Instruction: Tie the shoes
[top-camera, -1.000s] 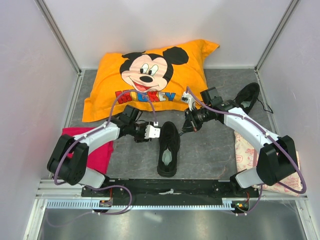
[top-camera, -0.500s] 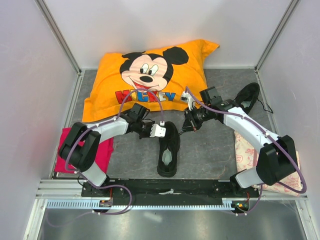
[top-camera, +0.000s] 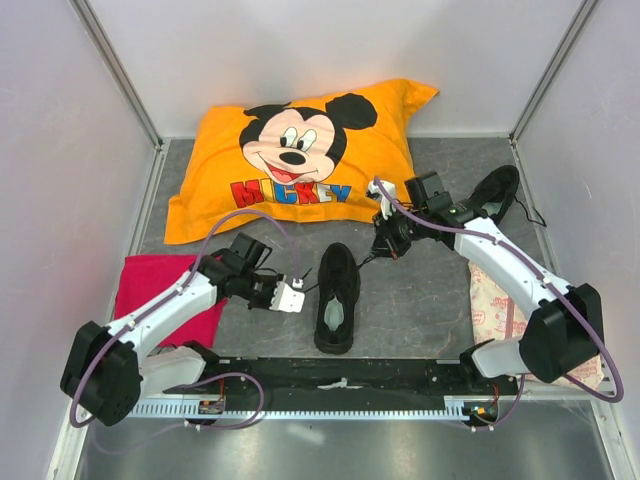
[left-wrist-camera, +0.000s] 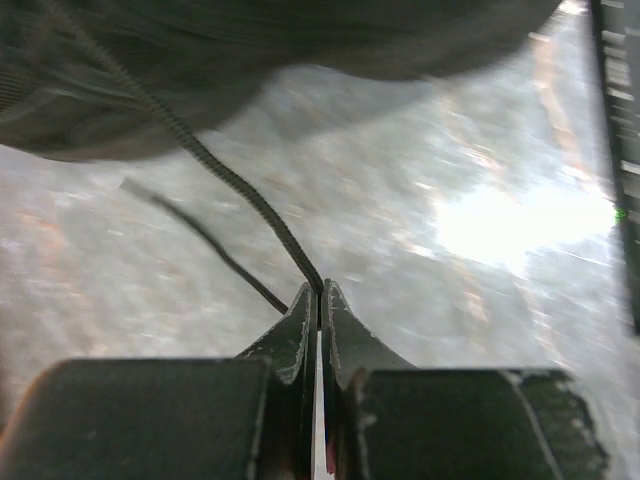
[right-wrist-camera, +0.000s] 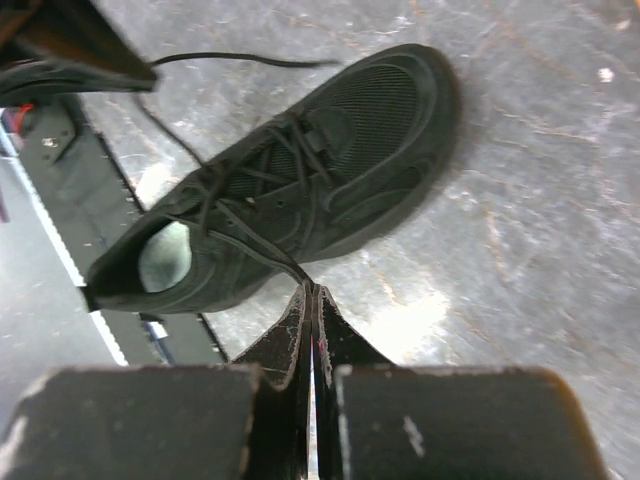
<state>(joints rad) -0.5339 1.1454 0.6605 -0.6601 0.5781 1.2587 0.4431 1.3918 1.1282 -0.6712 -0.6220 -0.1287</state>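
Seen from above, a black shoe (top-camera: 337, 298) lies on the grey mottled desk (top-camera: 420, 300) between the two tools, just right of the left tool (top-camera: 293, 297) and near and left of the right tool (top-camera: 385, 240). Its long axis runs away from the arm bases, with the toe at the far end and the pale-insoled heel opening at the near end. A second shoe (top-camera: 495, 195) sits well beyond the right tool, by the far right wall, angled with one end toward the corner. Only this view shows the room: pale panel walls with metal posts, an orange cartoon-mouse pillow (top-camera: 300, 160) at the back, a red cloth (top-camera: 150, 285) under the left arm, and a pale printed packet (top-camera: 490, 310) under the right arm. The left wrist camera gives what the overhead view cannot: the left tool (left-wrist-camera: 320, 290) is closed, its tips pinching a thin black lace (left-wrist-camera: 230, 180) that runs up and left to the blurred dark side of the shoe (left-wrist-camera: 250, 40). The right wrist camera shows the right tool (right-wrist-camera: 312, 290) also closed, clamping the other lace (right-wrist-camera: 255, 250) just in front of its tips, with the shoe (right-wrist-camera: 290, 180) lying diagonally beyond, toe upper right and heel opening lower left.
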